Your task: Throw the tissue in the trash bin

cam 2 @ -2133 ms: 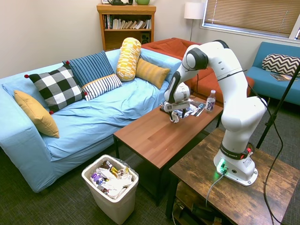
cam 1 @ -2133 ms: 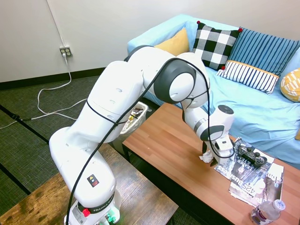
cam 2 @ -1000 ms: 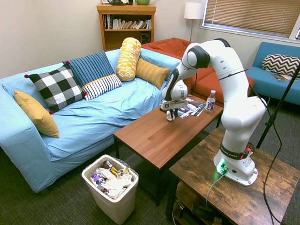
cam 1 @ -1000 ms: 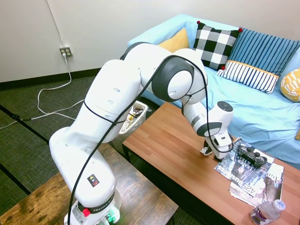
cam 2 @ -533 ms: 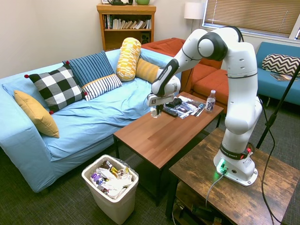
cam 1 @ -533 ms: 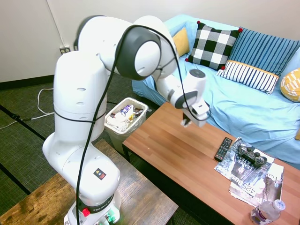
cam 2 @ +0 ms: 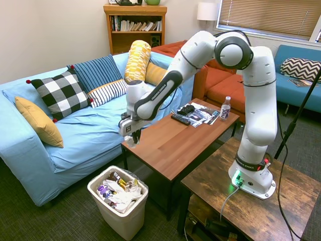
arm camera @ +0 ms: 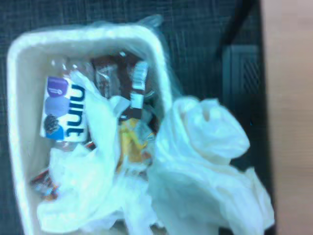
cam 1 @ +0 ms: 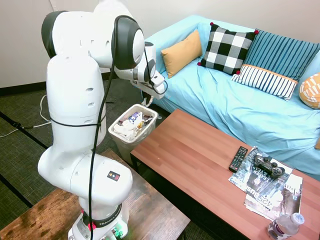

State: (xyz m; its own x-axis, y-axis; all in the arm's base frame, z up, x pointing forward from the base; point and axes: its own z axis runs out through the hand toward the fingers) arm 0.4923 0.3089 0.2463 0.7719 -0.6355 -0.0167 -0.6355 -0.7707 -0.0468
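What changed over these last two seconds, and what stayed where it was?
The gripper lifted the tissue off the table beside the magazines and swung it across the coffee table, past its edge, to hang above the trash bin. The tissue is not yet released; it shows large in the wrist view over the bin. The remote, game controller, water bottle and bin stayed put.

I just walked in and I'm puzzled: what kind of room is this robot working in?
Most likely a living room or lounge: a light-blue couch with patterned cushions, a brown wooden coffee table, and a wooden bookshelf.
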